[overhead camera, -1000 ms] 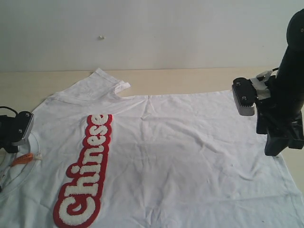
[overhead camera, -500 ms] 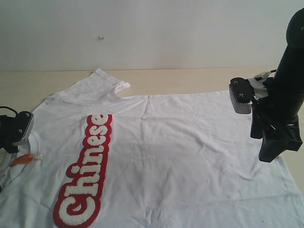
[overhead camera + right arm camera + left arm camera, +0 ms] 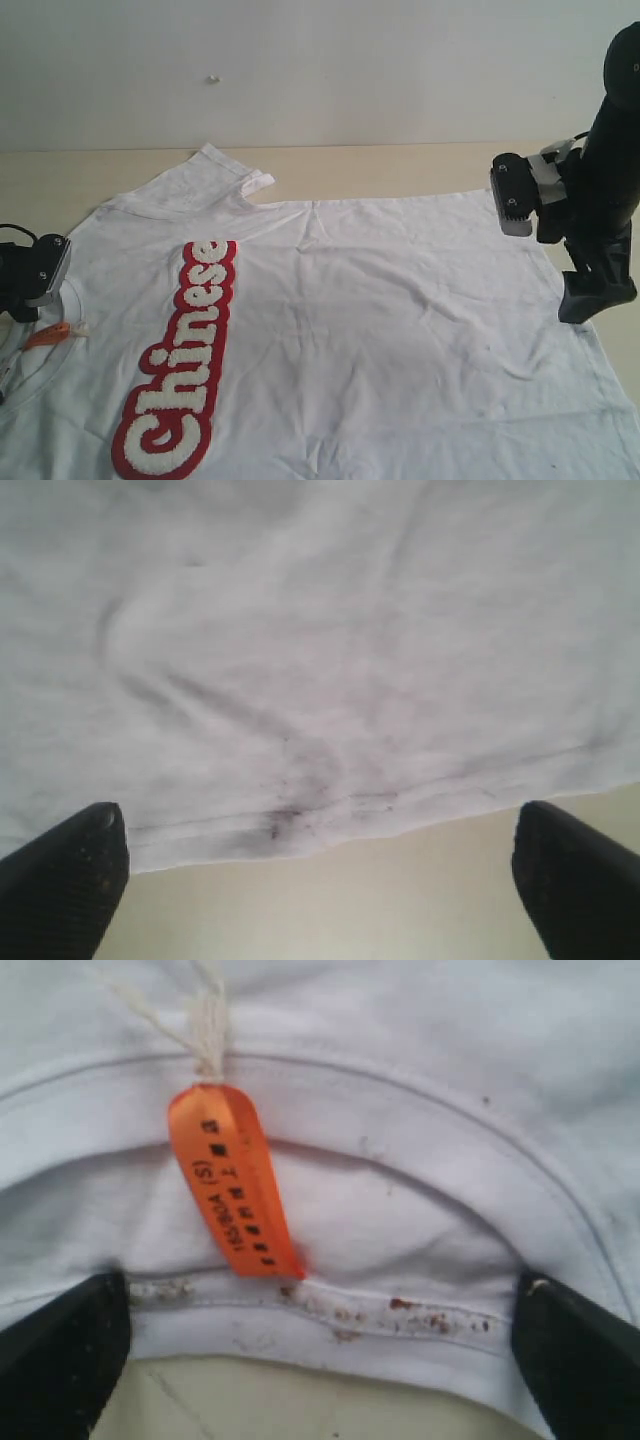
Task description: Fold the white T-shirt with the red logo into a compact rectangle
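The white T-shirt point(image 3: 380, 320) lies spread flat on the table point(image 3: 400, 165), its long axis running from one pincer to the other: neck at the left gripper point(image 3: 320, 1360), bottom hem at the right gripper point(image 3: 320, 875). Both stand with jaws wide apart, holding nothing. At the left one the collar point(image 3: 400, 1310) spans the gap from fingertip to fingertip, with the orange neck tag point(image 3: 235, 1185) just beyond it. At the right one the hem point(image 3: 300, 820) lies just ahead of the tips, bare table between them — so that arm looks to need to come down to the hem before closing. The red logo point(image 3: 180, 370) runs crosswise to the shirt's axis, far nearer the left pincer. Bare table lies beyond the shirt's far side, likely leaving room to carry an edge over.
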### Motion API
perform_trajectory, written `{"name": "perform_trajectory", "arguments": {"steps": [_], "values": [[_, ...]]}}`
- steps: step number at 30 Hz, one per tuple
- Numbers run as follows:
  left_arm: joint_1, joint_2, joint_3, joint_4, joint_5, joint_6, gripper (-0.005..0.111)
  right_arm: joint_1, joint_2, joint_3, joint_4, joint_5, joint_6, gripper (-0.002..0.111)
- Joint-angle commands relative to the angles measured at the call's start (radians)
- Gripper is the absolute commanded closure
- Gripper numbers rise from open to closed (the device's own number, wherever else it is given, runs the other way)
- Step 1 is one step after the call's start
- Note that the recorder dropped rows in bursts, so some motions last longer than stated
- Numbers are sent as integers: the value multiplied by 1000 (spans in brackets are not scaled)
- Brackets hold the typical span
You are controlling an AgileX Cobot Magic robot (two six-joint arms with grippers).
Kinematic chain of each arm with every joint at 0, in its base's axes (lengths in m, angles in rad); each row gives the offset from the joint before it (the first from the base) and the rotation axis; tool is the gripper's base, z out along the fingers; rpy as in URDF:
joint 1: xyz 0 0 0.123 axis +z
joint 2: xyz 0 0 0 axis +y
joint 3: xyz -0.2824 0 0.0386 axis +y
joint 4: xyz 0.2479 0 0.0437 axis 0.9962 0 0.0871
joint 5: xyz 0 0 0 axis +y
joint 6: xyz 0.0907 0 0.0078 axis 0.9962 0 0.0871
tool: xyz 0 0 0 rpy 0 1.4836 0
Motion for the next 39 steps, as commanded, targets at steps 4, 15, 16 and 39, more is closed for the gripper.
{"name": "perform_trajectory", "arguments": {"steps": [4,15,16,39], "values": [[0,23,3,-8,-46,2,2,-16,72,-7,-102,-40,-13,3],[0,23,3,-8,-46,2,2,-67,158,-48,-75,-32,-98,3],[0,23,3,-8,-46,2,2,-67,158,-55,-67,-32,-100,3],[0,23,3,-8,-46,2,2,-67,287,-202,-56,93,-142,3]]}}
